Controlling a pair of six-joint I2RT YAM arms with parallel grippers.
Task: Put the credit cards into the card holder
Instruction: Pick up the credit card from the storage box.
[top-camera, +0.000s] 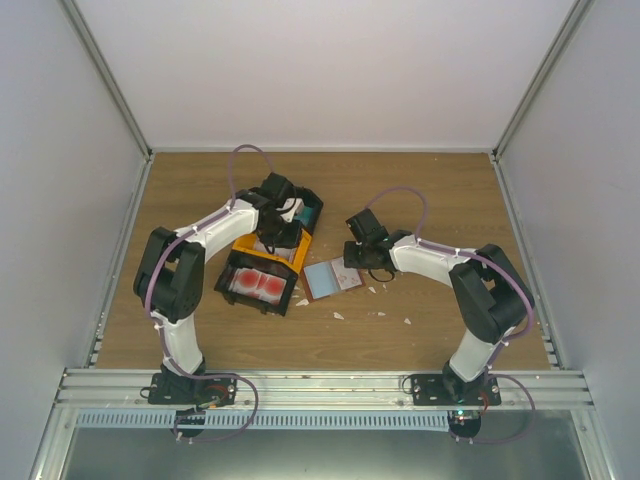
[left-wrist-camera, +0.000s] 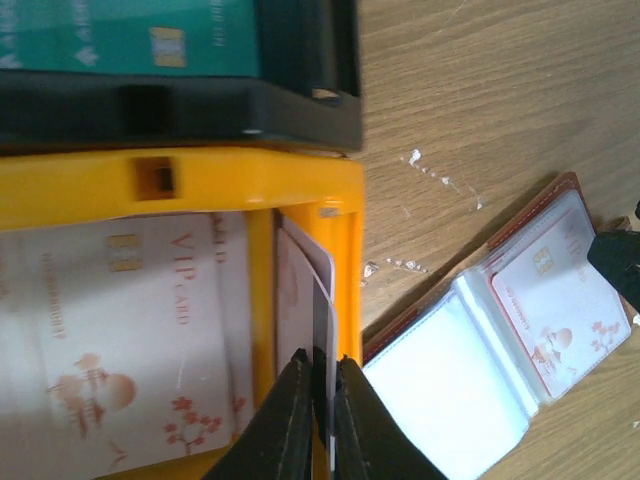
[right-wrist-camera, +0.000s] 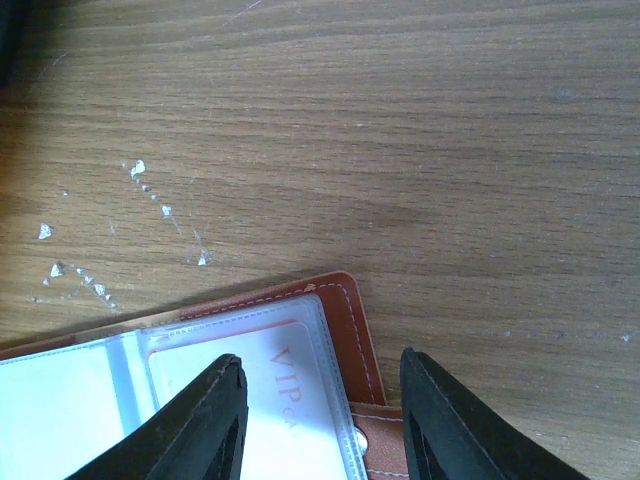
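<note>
My left gripper (left-wrist-camera: 318, 368) is shut on a pale pink-white credit card (left-wrist-camera: 312, 290), held on edge above the right side of the yellow bin (left-wrist-camera: 200, 180). More pale cards (left-wrist-camera: 130, 320) lie in that bin. The reddish-brown card holder (left-wrist-camera: 480, 350) lies open on the table to its right, with one pale card (left-wrist-camera: 555, 310) in a clear pocket. My right gripper (right-wrist-camera: 320, 380) is open, its fingers either side of the holder's right page (right-wrist-camera: 345, 320). From above, the left gripper (top-camera: 278, 238) is over the bins, the right gripper (top-camera: 358, 262) at the holder (top-camera: 330, 278).
A black bin of teal green cards (left-wrist-camera: 130, 40) stands beyond the yellow bin. Another black bin of red-and-white cards (top-camera: 257, 285) sits nearer the left arm. Small white scraps (top-camera: 338, 315) lie on the wooden table. Grey walls enclose the table.
</note>
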